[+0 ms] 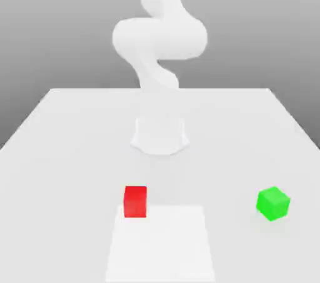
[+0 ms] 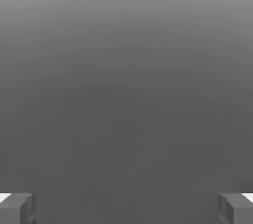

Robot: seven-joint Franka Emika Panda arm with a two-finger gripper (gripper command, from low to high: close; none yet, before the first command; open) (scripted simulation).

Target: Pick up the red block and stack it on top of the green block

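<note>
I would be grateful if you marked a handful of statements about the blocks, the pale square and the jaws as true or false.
1. The red block is stacked on the green block. False: they stand apart on the table.
2. The jaws stand open. True.
3. The green block lies toward the exterior view's left, with the red block toward its right. False: green is farther to the exterior view's right.
4. The red block is at the edge of the white square farther from the camera. True.
5. The green block rests on the white square. False: it sits off it, on the table.
6. The two blocks differ in colour. True.
</note>
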